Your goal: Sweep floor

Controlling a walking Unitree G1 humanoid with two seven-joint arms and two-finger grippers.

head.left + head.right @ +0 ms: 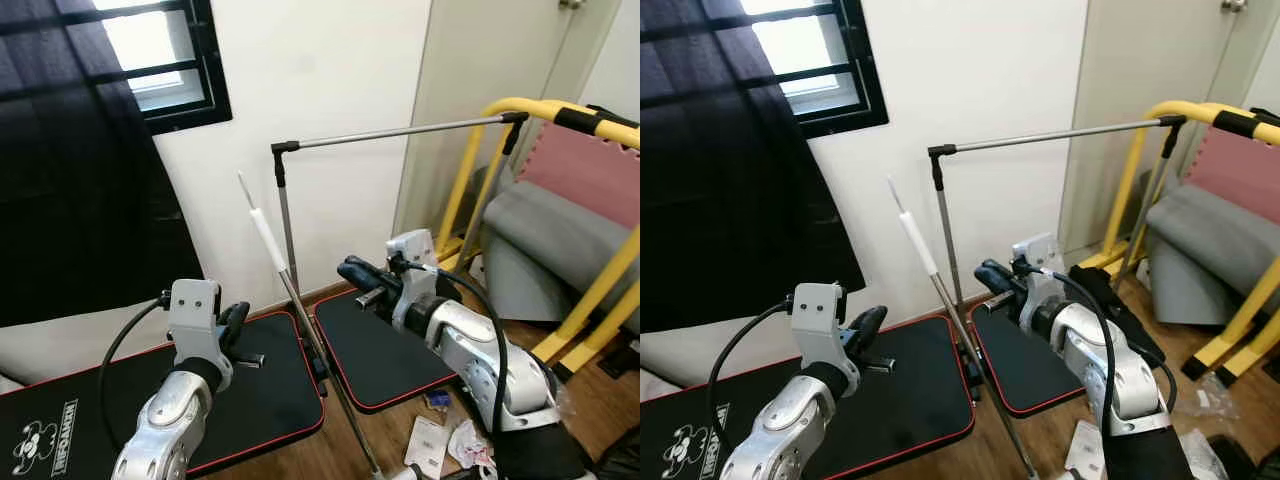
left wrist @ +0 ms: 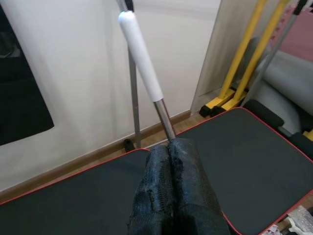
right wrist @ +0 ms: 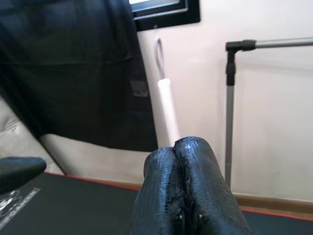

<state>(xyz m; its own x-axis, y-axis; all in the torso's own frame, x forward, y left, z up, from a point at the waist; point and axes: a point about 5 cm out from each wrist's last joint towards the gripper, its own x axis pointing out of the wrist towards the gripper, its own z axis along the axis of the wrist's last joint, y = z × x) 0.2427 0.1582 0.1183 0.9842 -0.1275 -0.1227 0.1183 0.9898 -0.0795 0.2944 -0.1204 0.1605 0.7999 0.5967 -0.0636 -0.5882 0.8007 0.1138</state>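
A broom handle [image 1: 320, 345] with a white grip [image 1: 266, 236] and a hanging loop leans up from the floor, between two black bench pads. My left gripper [image 1: 236, 324] is raised over the left pad, a little left of the shaft and apart from it. In the left wrist view its fingers [image 2: 168, 161] are pressed together, with the white grip [image 2: 142, 61] just beyond the tips. My right gripper [image 1: 356, 272] hovers to the right of the shaft. Its fingers [image 3: 176, 156] are also shut on nothing, and the grip [image 3: 167, 115] stands behind them. The broom head is hidden.
A grey clothes rack [image 1: 400, 132] stands by the white wall behind the handle. Red-edged black bench pads stand above the floor. A yellow frame [image 1: 590, 290], a grey cushion [image 1: 570, 240] and a pink foam mat [image 1: 600, 165] crowd the right. Scraps of litter [image 1: 440, 440] lie on the wood floor.
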